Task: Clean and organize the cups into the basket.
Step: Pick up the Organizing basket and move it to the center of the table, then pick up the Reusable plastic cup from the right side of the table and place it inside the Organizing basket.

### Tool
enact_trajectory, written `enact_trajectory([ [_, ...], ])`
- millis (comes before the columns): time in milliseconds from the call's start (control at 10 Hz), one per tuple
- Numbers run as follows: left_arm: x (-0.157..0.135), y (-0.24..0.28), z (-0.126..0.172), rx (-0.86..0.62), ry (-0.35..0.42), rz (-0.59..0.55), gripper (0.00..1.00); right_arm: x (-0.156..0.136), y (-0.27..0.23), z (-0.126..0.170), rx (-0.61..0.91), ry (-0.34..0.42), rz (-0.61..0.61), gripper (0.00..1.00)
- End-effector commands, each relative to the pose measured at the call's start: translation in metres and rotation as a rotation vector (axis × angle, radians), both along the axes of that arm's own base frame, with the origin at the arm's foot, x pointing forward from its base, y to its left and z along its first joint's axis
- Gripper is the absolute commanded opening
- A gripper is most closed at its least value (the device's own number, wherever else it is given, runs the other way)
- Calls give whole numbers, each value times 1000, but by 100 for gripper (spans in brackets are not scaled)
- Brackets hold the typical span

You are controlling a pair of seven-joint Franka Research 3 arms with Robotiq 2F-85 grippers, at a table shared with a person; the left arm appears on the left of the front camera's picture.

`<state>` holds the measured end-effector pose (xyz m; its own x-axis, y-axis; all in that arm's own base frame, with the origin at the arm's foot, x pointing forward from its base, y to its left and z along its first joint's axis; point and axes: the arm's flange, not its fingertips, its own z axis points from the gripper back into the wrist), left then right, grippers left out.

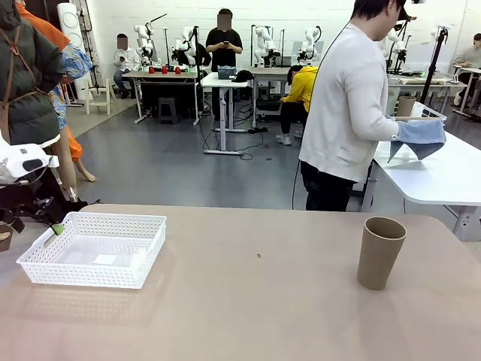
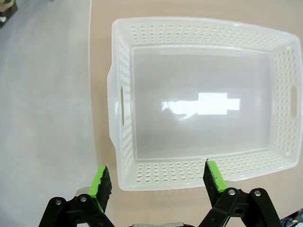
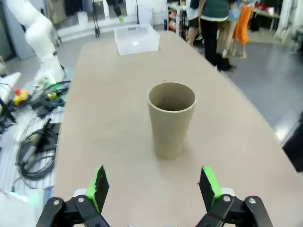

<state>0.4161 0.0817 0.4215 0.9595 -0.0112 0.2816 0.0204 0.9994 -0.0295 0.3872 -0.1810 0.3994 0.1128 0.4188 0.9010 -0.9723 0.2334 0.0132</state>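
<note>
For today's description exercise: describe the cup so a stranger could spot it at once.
Start at the tan table. A white perforated basket sits toward its left; the cup stands upright toward the right. It is tall, tan-brown, handleless and tapered.

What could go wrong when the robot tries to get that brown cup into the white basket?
The cup stands tall and upright, so a finger of the open right pincer might bump it and tip it over. The basket sits far across the table, so the cup could slip on the long carry.
</note>
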Motion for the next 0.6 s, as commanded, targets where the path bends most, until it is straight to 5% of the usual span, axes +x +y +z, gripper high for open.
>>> enact_trajectory([
  [0, 3, -1, 6, -75, -12, -1, 100, 25, 4, -29, 59, -41, -22, 100],
  [500, 3, -12, 3, -88, -17, -7, 100, 63, 33, -72, 77, -23, 4, 100],
])
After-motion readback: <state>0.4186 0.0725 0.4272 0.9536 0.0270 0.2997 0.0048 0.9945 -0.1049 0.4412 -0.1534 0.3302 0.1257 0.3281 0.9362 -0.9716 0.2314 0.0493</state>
